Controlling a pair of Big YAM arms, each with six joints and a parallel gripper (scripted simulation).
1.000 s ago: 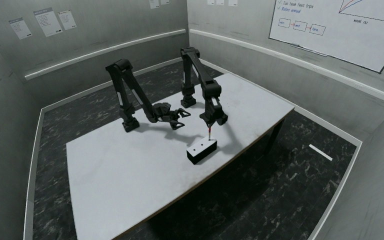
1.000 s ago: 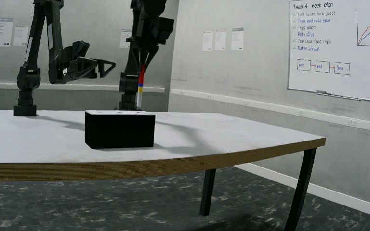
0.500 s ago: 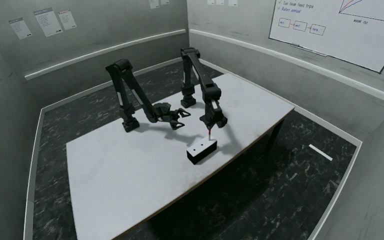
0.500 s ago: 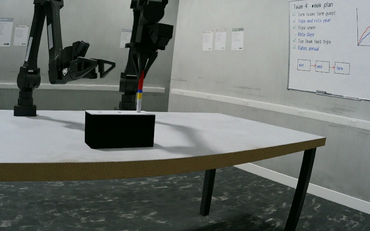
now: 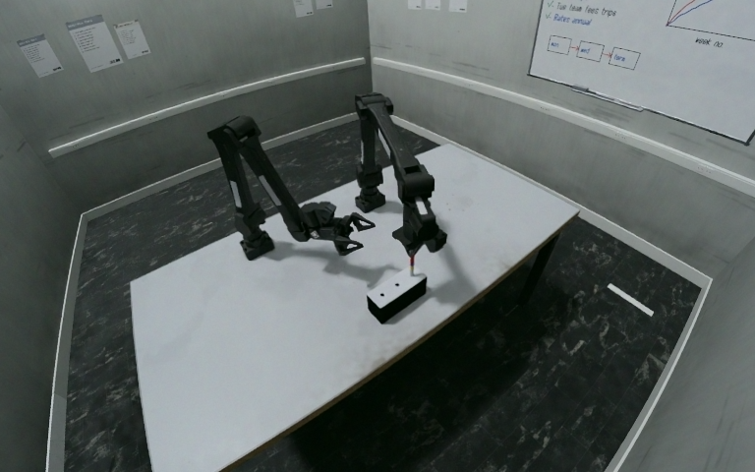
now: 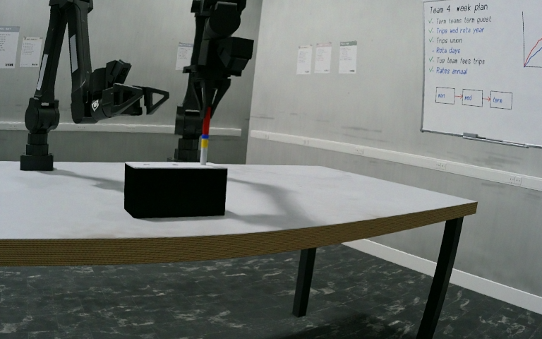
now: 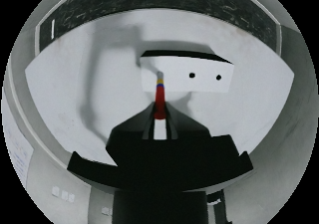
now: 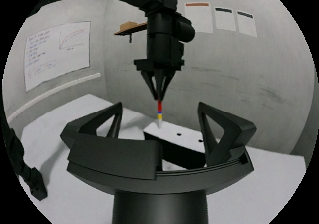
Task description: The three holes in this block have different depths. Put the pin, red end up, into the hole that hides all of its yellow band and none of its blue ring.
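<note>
My left gripper (image 5: 412,253) (image 6: 207,110) (image 7: 159,106) is shut on the red upper end of the pin (image 5: 411,262) (image 6: 205,125) (image 7: 159,95) (image 8: 159,106). The pin is nearly upright, leaning slightly, red end up. Its blue ring, yellow band and much of its white lower end show above the block (image 5: 400,301) (image 6: 175,193) (image 7: 214,85) (image 8: 174,151). The white end meets the block's top at the end hole on the picture's right in the top and exterior views. The pin covers that hole; whether its tip has entered is unclear. The other two holes show empty. My right gripper (image 5: 368,235) (image 6: 155,104) is open and empty.
The block stands on the white table (image 5: 223,350) (image 6: 328,197) (image 7: 65,75), near its long front edge in the top view. The right gripper hangs over the table, behind the block and to the picture's left in the top view.
</note>
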